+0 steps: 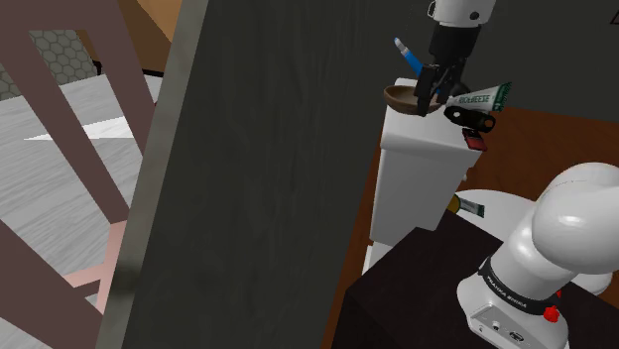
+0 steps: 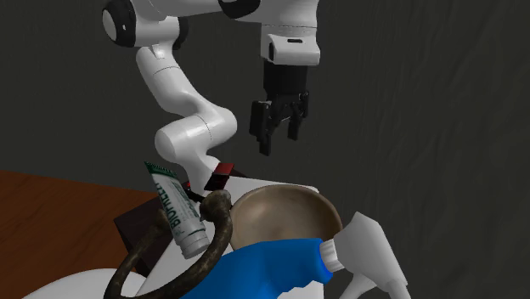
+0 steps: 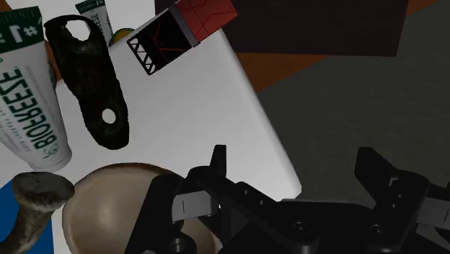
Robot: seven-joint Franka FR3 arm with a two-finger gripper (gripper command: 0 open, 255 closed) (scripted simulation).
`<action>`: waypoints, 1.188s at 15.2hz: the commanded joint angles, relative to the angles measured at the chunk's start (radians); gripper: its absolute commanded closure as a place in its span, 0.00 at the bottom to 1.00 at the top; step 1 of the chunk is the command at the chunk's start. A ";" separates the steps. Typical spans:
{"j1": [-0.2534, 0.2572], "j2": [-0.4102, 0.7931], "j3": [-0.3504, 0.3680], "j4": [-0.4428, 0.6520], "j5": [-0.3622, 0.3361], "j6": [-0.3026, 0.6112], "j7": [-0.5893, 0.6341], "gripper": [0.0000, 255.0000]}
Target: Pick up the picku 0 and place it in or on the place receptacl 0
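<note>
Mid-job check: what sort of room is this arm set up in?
Probably a bathroom. The white box-shaped surface looks like a toilet tank, with what seems to be a rounded white seat below it, and a Biofreeze tube and a blue spray bottle sit on top.

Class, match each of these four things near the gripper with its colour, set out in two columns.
Things:
1 tube
2 bowl
3 spray bottle
4 small box

Colours:
a blue with a white head
b red and black
c white with green lettering
d brown

Pairs: 1-c, 2-d, 3-a, 4-b
</note>
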 commanded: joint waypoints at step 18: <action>-0.399 -0.246 -0.040 -0.272 0.023 0.022 0.602 0.00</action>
